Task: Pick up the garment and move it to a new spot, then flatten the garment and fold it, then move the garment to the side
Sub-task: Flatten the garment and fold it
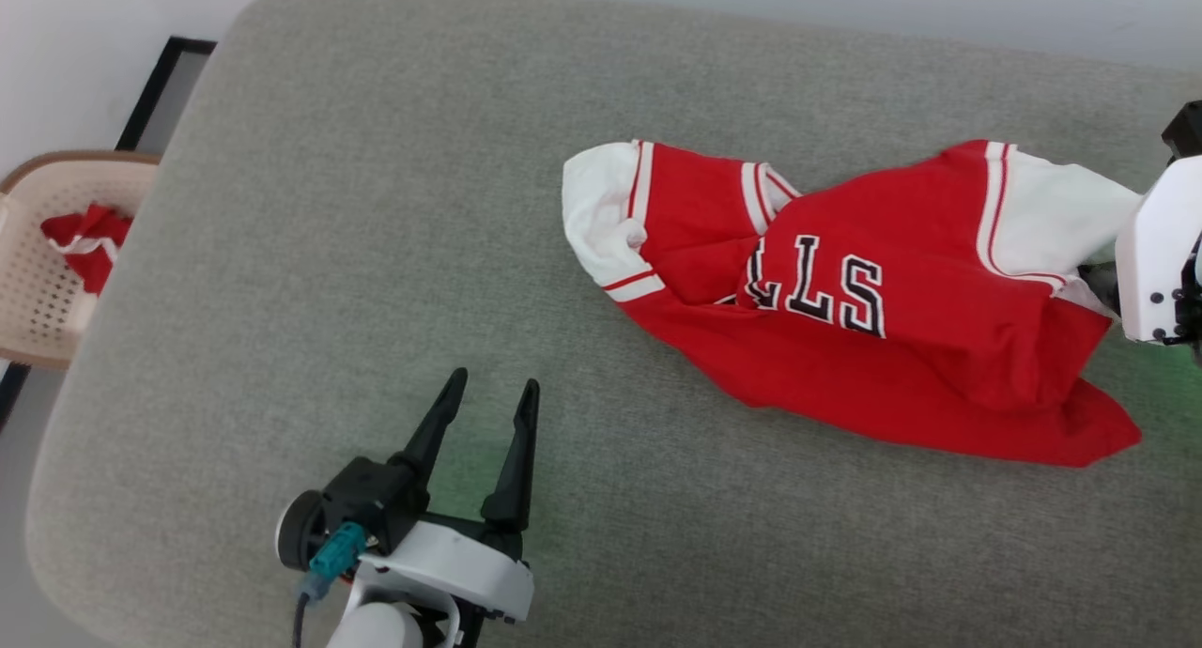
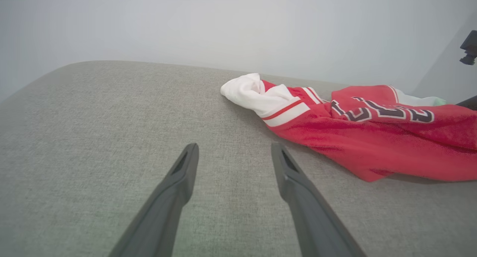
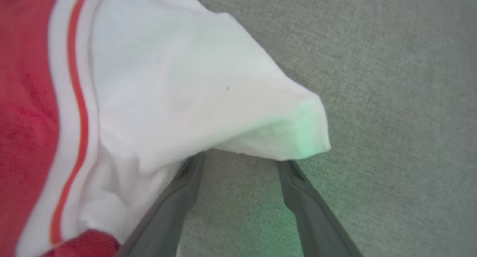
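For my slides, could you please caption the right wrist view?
Open right gripper, fingertips at the edge of the white sleeve of the red garment, over a grey fabric surface.

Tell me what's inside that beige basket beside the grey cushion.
A crumpled red cloth with white trim lies in the beige basket. Anything beneath that cloth is covered and cannot be seen.

1. Left gripper (image 1: 496, 379): two long black tapered fingers, black round base.
2. Teal connector (image 1: 336, 549) plus dark cable (image 1: 299, 622) beside glossy white wrist shell (image 1: 451, 573).
3. Right arm shell (image 1: 1160, 254): white, small dark screw holes.
4. Right gripper (image 3: 241, 162): dark grey fingers, slotted near tips.
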Robot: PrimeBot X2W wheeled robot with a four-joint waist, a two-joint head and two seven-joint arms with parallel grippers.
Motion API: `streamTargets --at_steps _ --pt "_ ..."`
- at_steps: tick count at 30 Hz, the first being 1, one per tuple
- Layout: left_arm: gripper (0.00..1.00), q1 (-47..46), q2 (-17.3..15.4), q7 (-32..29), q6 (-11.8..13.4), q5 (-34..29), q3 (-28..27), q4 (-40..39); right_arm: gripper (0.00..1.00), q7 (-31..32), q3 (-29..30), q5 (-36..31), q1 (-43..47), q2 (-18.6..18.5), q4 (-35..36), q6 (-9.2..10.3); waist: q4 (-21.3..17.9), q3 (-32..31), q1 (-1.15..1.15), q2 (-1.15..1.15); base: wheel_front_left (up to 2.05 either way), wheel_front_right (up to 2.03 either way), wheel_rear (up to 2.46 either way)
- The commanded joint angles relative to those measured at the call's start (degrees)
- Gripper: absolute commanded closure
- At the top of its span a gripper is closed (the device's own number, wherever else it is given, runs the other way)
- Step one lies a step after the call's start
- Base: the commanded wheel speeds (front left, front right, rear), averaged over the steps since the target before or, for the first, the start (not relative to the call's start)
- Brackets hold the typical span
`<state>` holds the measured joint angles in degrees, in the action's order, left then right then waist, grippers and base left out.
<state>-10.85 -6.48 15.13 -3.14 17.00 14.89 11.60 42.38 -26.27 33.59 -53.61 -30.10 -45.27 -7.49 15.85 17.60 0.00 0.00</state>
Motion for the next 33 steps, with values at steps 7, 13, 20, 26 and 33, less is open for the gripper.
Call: streamTargets --at_steps 7,13,20,26,33 --pt "0.0 -0.01 1.74 0.02 -1.55 -1.93 -2.03 0.91 0.37 -4.82 -3.36 0.87 0.57 2.73 -3.33 -0.04 1.07 0.07 0.0 0.0 0.0 0.0 0.0" --pt "0.0 0.92 2.27 0.02 -2.37 -2.83 -4.15 1.02 1.0 -9.05 -5.74 3.82 1.01 2.42 -4.53 -0.02 -0.29 -0.61 0.0 0.0 0.0 0.0 0.0" --pt "0.0 1.26 2.47 0.02 -3.05 -4.15 -6.28 0.99 1.0 -13.36 -7.04 7.66 0.61 0.49 -4.88 0.01 -3.21 -1.89 0.0 0.0 0.0 0.0 0.0" --pt "0.0 1.82 2.2 0.02 -3.42 -4.89 -8.02 0.17 1.0 -15.51 -9.01 9.9 2.7 -4.7 -2.76 0.01 -5.44 -2.55 0.0 0.0 0.0 0.0 0.0" --pt "0.0 1.57 2.18 0.02 -3.82 -5.47 -8.55 -0.33 1.0 -16.53 -10.55 11.65 2.79 -6.11 0.42 0.01 -6.7 -2.13 0.0 0.0 0.0 0.0 0.0"
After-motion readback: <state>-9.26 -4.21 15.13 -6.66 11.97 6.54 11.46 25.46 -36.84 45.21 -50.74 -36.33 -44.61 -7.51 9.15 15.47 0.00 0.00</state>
